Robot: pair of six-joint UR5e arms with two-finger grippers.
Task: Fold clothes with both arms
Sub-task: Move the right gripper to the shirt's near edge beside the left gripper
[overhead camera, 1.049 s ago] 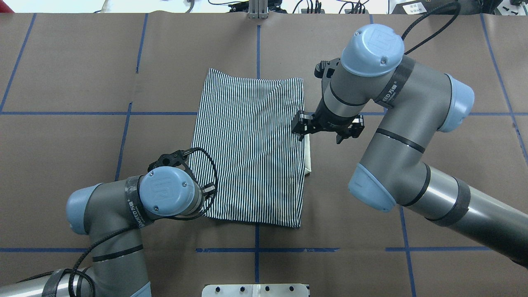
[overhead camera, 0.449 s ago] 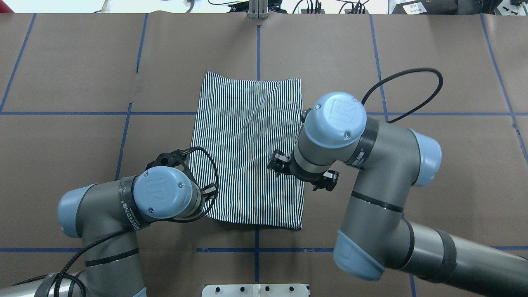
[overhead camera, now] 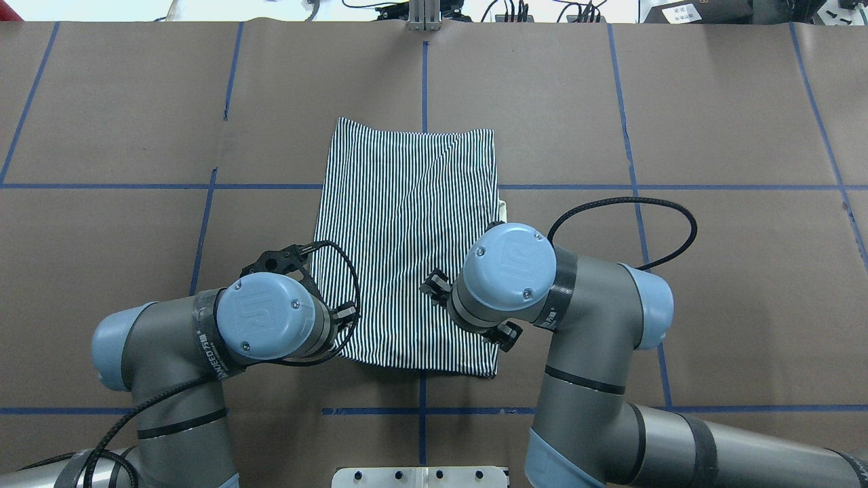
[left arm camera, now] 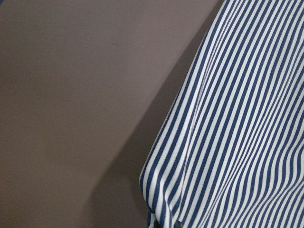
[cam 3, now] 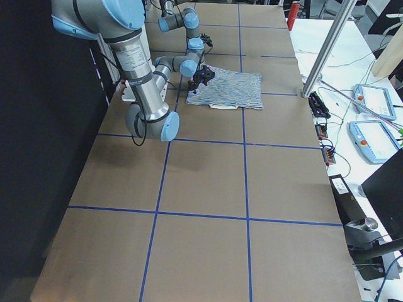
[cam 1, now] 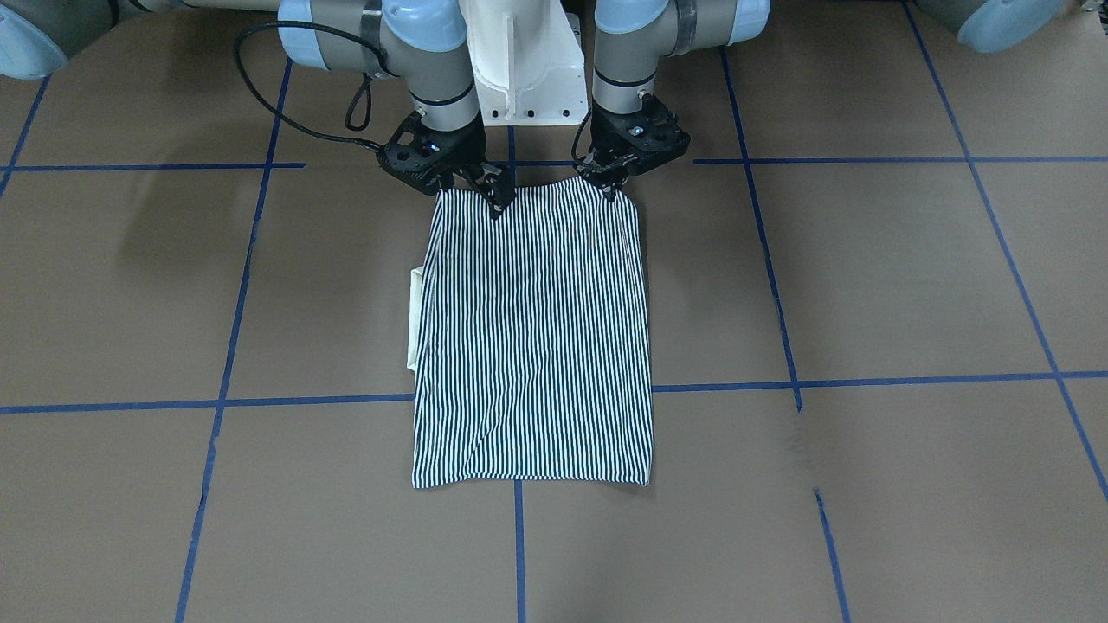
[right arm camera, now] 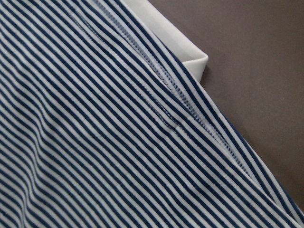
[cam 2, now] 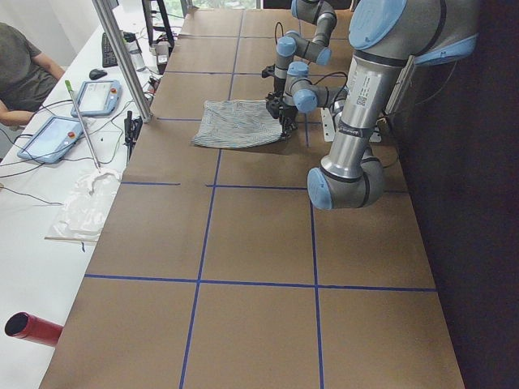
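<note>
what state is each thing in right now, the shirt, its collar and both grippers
polo shirt: folded into a long rectangle, lying on the table, sleeves out of sight
white collar: sticking out from under the shirt's edge on the robot's right side
left gripper: fingertips together on a robot-side corner, apparently shut on it, fabric slightly lifted
right gripper: looks open, low over the other robot-side corner, not yet gripping
</note>
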